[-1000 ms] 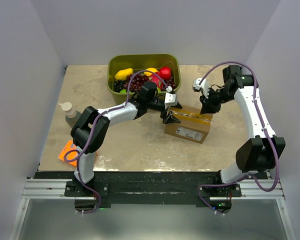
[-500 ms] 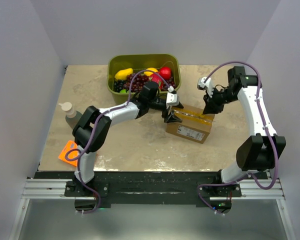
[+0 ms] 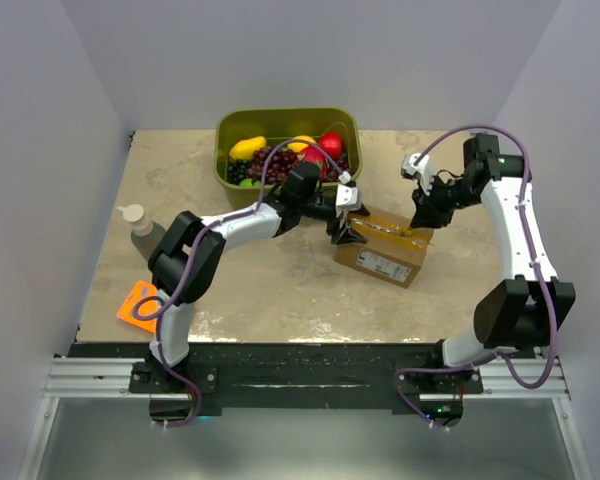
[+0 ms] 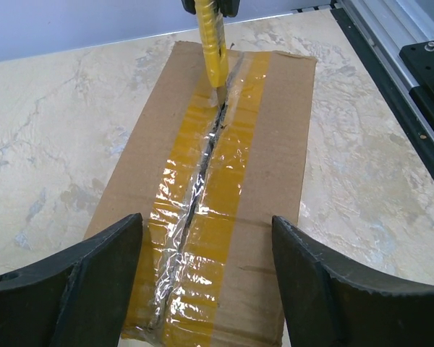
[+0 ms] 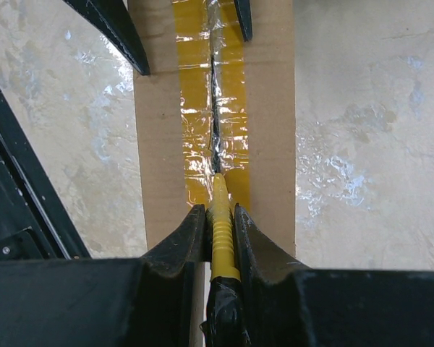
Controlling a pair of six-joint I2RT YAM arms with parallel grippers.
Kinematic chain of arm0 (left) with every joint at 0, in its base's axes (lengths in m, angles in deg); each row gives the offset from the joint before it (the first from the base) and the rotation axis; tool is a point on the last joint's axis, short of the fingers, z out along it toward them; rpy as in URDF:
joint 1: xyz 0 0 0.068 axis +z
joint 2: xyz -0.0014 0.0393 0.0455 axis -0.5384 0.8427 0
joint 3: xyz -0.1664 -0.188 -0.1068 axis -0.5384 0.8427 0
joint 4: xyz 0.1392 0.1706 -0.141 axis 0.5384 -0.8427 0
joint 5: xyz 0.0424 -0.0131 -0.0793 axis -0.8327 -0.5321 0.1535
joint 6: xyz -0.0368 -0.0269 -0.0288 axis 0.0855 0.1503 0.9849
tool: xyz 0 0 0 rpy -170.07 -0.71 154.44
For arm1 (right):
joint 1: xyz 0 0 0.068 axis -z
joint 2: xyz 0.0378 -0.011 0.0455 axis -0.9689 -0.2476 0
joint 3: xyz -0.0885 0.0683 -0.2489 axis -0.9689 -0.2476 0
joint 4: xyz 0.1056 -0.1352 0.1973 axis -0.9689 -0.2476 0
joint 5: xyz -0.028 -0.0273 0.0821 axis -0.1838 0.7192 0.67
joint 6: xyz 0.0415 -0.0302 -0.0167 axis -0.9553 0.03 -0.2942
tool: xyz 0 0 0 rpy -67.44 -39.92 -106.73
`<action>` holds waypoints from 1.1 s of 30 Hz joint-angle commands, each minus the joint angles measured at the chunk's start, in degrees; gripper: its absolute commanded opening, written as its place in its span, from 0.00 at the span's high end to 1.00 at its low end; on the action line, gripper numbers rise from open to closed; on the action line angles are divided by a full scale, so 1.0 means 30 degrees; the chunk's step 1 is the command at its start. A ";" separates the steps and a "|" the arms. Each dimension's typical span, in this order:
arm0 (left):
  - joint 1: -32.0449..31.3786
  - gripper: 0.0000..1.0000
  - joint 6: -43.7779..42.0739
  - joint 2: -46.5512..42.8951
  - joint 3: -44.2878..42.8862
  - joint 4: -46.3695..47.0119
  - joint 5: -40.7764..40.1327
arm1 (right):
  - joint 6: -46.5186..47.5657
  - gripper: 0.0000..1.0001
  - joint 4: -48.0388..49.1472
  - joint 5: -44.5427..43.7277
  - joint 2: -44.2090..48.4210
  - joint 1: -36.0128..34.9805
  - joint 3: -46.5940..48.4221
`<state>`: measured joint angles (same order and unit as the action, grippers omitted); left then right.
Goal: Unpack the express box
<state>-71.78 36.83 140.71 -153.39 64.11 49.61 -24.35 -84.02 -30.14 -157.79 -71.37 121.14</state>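
brown express box (image 4: pixel 141 148), tan tape (image 4: pixel 235 184); yellow cutter (image 4: pixel 213 43)

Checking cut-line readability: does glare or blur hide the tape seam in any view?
Left wrist: white glints on the glossy tan tape of the brown cardboard box, dark slit clear. Right wrist: similar glints, plus sheen on the marble-look table. Top external: sharp, seam too small.

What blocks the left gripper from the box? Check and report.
Nothing visible. The left gripper hangs open over one end of the box; the right gripper's yellow cutter sits in the tape seam at the other.
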 commanded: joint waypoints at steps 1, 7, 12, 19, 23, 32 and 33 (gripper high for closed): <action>0.0264 0.25 -0.0855 0.1711 0.0724 -0.3460 -0.2816 | 0.0253 1.00 -0.2799 -0.3177 0.0348 0.1116 0.1265; 0.0264 0.25 -0.0709 0.1741 0.0724 -0.3489 -0.2962 | 0.0108 1.00 -0.2304 -0.3089 0.1049 0.1088 -0.0836; 0.0293 0.26 -0.0825 0.1770 0.0694 -0.3722 -0.3108 | -0.0362 1.00 -0.1395 -0.3234 0.2016 0.1088 -0.2366; 0.0264 0.26 -0.0767 0.2032 0.0519 -0.3811 -0.3255 | -0.0333 1.00 -0.1861 -0.3880 0.2282 0.1555 -0.1404; 0.0264 0.27 -0.0679 0.2267 0.0139 -0.3899 -0.3285 | 0.0659 1.00 -0.3089 -0.3968 0.1492 0.2492 0.0033; 0.0293 0.27 -0.0357 0.2561 -0.0126 -0.3899 -0.3489 | 0.0286 1.00 -0.3357 -0.3822 0.2191 0.3168 -0.1574; 0.0264 0.27 -0.0357 0.2590 -0.0155 -0.3928 -0.3518 | 0.0224 1.00 -0.3357 -0.3792 0.2425 0.3139 -0.1779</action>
<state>-72.43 38.16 143.05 -156.58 64.07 47.65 -24.19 -84.72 -30.70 -153.30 -64.33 118.34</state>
